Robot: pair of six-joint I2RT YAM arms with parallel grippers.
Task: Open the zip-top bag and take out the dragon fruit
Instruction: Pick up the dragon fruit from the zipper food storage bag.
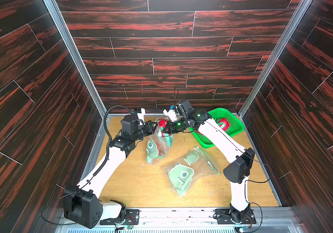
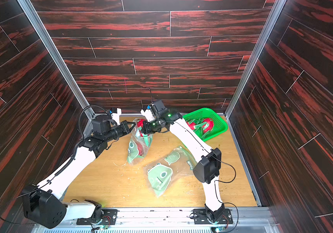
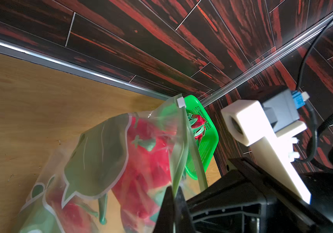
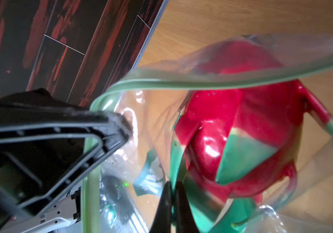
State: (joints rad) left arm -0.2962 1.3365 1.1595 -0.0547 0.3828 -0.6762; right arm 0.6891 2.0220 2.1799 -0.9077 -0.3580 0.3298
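**Both claws pinched shut at the mouth of the bag**

Nearest, an empty bag [image 1: 181, 175] with green cartoon print lies flat on the table [image 1: 141, 187], near the right arm and apart from both claws.

Farther back, at mid-table, a second bag [image 1: 157, 149] stands lifted, its bottom resting on the table and its mouth raised between the two claws. Red shows through the clear plastic at two heights. The top dragon fruit [image 4: 232, 125] sits just under the open rim, red with green scales.

The left claw [image 3: 173, 198] comes in from the left. Its jaws are together, clamped on the green zip strip at the bag's rim, with plastic pinched between the tips.

The right claw [image 4: 173, 193] comes in from the right and reaches into the mouth. Its jaws are pressed together on a thin green edge, which looks like a scale of the top fruit; I cannot tell whether bag film is caught there too.

Farthest, in the far right corner, a green basket [image 1: 237, 122] holds more dragon fruit [image 1: 224, 123], well apart from both claws.
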